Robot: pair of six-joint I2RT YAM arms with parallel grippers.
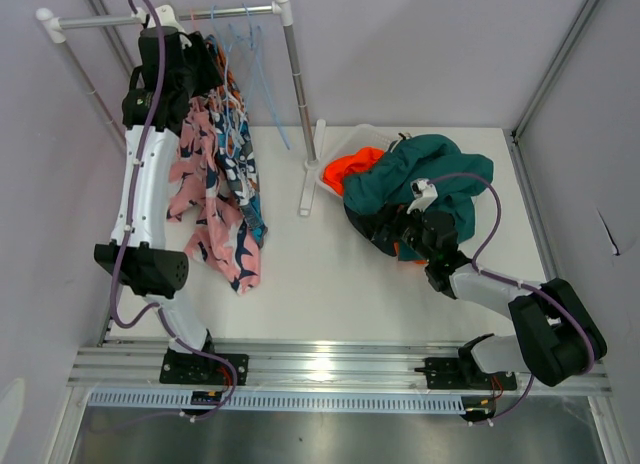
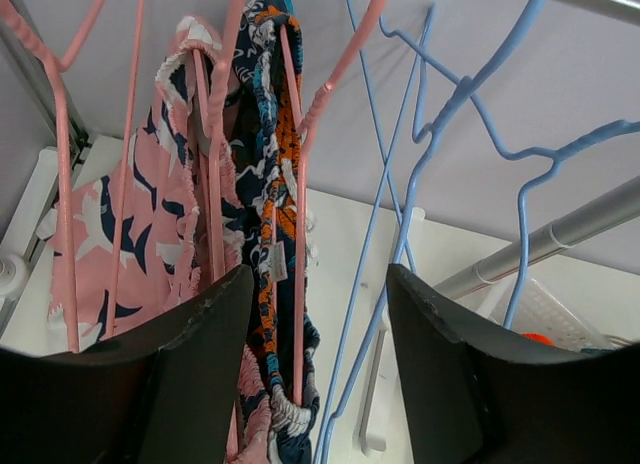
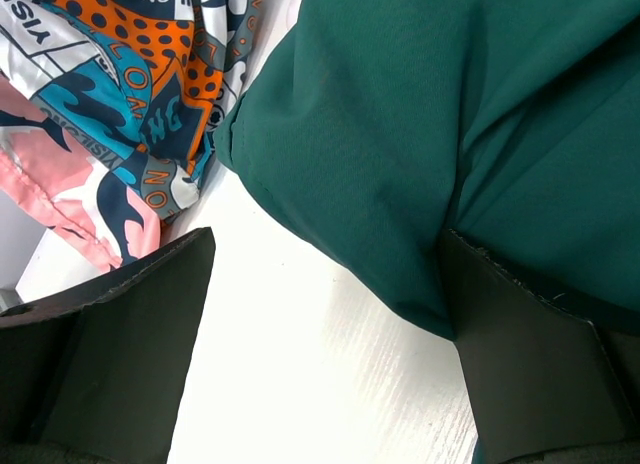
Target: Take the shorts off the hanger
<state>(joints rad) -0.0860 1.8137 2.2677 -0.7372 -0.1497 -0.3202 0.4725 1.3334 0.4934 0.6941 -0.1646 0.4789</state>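
Navy-and-orange print shorts (image 2: 268, 184) hang bunched and twisted over a pink hanger (image 2: 325, 94). Pink shark-print shorts (image 2: 150, 234) hang just beside them on neighbouring pink wire, and both pairs are up on the rack rail (image 1: 165, 19) at the table's far left. Left gripper (image 2: 318, 284) is raised to them, part open and holding nothing. The printed cloth and one hanger arm lie between the jaws, close against the finger (image 2: 205, 344) on the cloth side, though contact cannot be told. For a good grip, close on cloth alone. Wire caught in the pinch would likely drag the hanger along the rail. Take the thick waistband fold low down, then draw it down and off the hanger's end rather than straight out. Empty blue hangers (image 2: 440, 114) hang near and could snag. Well apart, teal shorts (image 1: 440, 169) and orange shorts (image 1: 350, 167) lie heaped by a white basket (image 1: 362, 134). Right gripper (image 3: 325, 254) sits low at that heap, fully spread and holding nothing, with teal cloth over one finger.
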